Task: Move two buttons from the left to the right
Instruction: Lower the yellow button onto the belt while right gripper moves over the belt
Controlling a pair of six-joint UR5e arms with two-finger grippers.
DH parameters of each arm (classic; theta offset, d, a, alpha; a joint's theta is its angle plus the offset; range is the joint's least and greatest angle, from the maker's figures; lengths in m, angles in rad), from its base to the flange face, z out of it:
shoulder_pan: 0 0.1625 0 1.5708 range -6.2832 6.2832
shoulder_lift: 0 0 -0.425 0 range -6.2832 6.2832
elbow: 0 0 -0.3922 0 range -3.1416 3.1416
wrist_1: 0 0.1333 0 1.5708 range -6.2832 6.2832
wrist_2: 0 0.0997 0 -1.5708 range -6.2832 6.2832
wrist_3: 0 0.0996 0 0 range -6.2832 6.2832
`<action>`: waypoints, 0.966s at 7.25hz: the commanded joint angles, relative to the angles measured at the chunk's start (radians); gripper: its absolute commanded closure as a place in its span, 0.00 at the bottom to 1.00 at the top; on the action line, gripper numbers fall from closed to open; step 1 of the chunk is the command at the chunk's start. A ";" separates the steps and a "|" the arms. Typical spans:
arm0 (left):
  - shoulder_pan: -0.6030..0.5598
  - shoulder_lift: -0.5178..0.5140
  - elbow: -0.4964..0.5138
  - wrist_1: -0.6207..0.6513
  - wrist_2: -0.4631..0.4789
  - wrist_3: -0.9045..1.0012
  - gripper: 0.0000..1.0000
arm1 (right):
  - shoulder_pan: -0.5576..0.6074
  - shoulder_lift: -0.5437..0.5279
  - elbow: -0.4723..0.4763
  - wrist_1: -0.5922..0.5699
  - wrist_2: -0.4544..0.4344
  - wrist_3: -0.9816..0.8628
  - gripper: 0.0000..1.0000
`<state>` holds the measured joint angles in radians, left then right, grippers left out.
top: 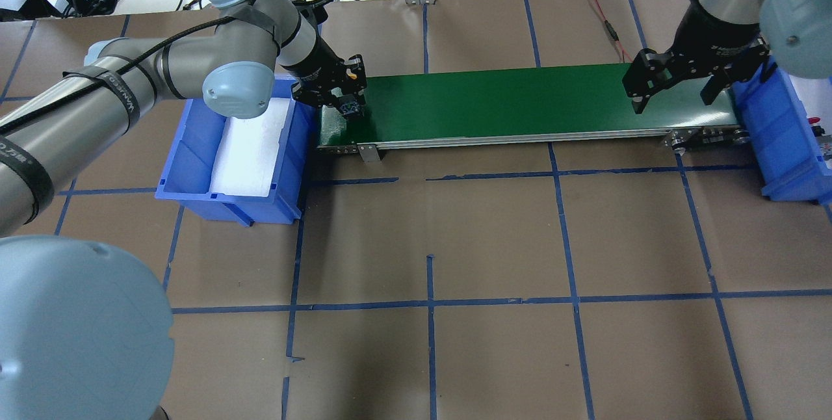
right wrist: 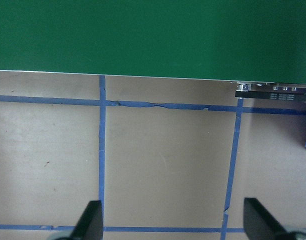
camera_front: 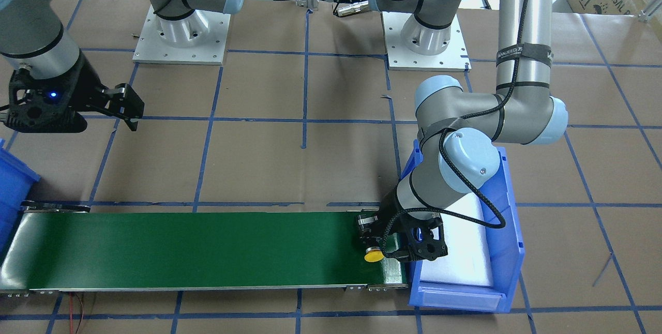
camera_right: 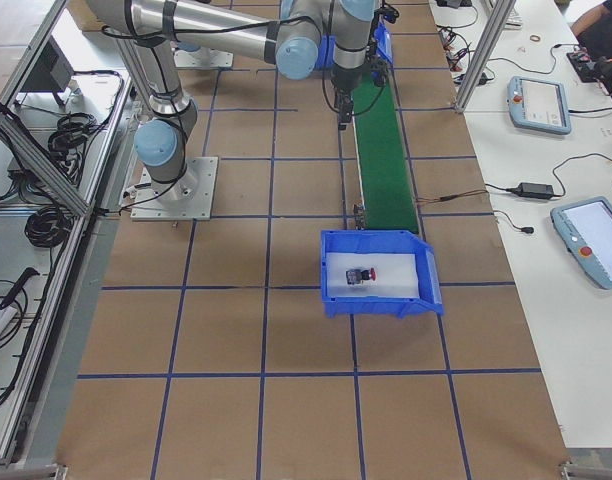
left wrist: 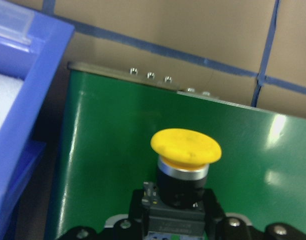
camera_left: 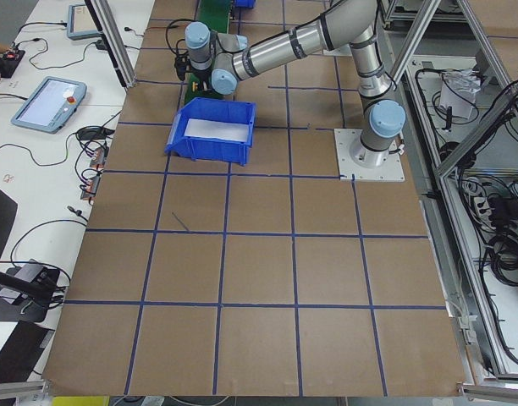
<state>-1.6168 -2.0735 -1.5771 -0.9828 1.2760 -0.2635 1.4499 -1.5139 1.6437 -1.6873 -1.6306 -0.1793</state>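
- A green conveyor belt [camera_front: 207,248] is laid across the table, with a blue bin at each end.
- On the visible white lining of the left bin [top: 195,147], no button is seen.
- The right bin [camera_right: 433,285] is seen to hold the red button [camera_right: 362,274], lying on its white lining. By this, the first half of the transport is judged done.
- The left gripper [top: 344,96] is held low over the belt's left end, just beside the left bin. Its jaws are pinched on the black body of the yellow button [left wrist: 186,147], whose cap is pointed away from the wrist.
- Whether the yellow button's body touches the belt cannot be told.
- The right gripper [top: 676,85] is held above the table beside the belt's right end, near the right bin. Its jaws are spread wide and nothing is held between the fingertips [right wrist: 93,220].
- What is left is judged to be the second half: the yellow button is to be released onto the belt, carried along it, picked up at the far end and set in the right bin beside the red one.
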 commanded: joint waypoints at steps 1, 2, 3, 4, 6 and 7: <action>0.000 0.012 -0.008 0.003 0.002 0.007 0.57 | 0.078 -0.012 -0.004 0.000 0.002 0.063 0.00; 0.003 0.021 -0.003 0.000 0.006 0.006 0.01 | 0.101 -0.014 -0.005 0.000 0.026 0.093 0.00; 0.020 0.056 0.024 -0.013 0.029 0.010 0.00 | 0.124 -0.023 -0.004 0.000 0.058 0.153 0.00; 0.037 0.110 0.022 -0.051 0.061 0.012 0.00 | 0.157 -0.025 -0.004 0.000 0.048 0.197 0.00; 0.122 0.250 0.014 -0.272 0.069 0.093 0.00 | 0.179 -0.023 -0.001 -0.002 0.041 0.201 0.00; 0.174 0.333 0.002 -0.366 0.106 0.151 0.00 | 0.179 -0.022 -0.002 -0.003 0.043 0.201 0.00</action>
<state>-1.5023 -1.8326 -1.5645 -1.2324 1.3516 -0.1768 1.6248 -1.5367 1.6417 -1.6892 -1.5881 0.0187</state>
